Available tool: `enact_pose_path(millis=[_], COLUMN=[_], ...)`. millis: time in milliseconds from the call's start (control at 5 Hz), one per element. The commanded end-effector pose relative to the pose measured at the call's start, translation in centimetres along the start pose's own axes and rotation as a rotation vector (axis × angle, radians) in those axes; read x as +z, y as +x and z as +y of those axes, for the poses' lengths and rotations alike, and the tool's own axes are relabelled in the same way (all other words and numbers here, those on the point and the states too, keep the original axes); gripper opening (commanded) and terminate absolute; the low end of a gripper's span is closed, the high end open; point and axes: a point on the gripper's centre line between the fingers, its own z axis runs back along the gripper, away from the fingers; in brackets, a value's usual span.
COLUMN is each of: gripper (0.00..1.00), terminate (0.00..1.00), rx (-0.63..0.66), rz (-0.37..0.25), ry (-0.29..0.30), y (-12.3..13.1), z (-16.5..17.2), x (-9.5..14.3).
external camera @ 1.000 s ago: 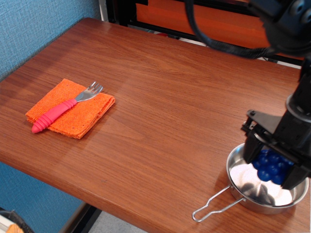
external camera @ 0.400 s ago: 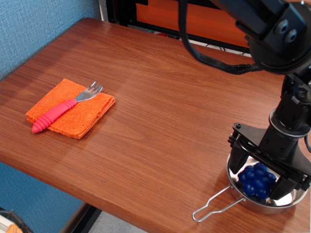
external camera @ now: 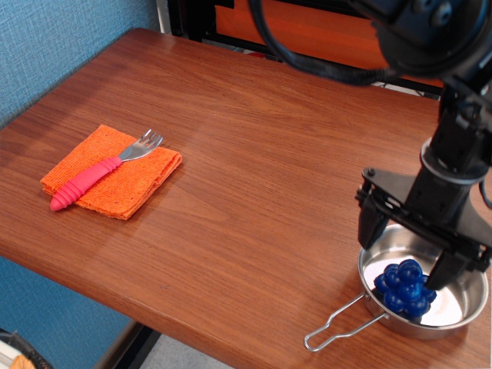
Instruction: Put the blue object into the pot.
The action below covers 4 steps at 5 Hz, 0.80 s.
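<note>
The blue object [external camera: 404, 286], a glossy dark-blue cluster of little balls, lies inside the pot [external camera: 466, 316], a shallow shiny steel pan with a wire loop handle [external camera: 338, 326], at the table's front right. My gripper [external camera: 409, 247] hangs just above the pot with its black fingers [external camera: 370, 217] spread wide apart. It is open and holds nothing. The blue object sits below and between the fingers, apart from them.
A folded orange cloth [external camera: 112, 171] lies at the left with a pink-handled fork [external camera: 103, 168] on it. The table's front edge runs close to the pot. A blue wall stands at the left and a dark frame at the back.
The gripper lowered the blue object into the pot, opened and let it go, then rose a little and shifted left. The blue object now rests in the pot.
</note>
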Motion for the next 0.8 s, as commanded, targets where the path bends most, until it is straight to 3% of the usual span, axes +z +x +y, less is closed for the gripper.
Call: enact_pose_path(millis=[0,600], gripper=[1.0,1.0], terminate=[0.0,0.0], rx=[0.23,0.478], rz=[-0.04,-0.019], ry=[0.059,0.073], y=[-0.6,-0.8], z=[7.9,18.8], x=[3.6,0.5])
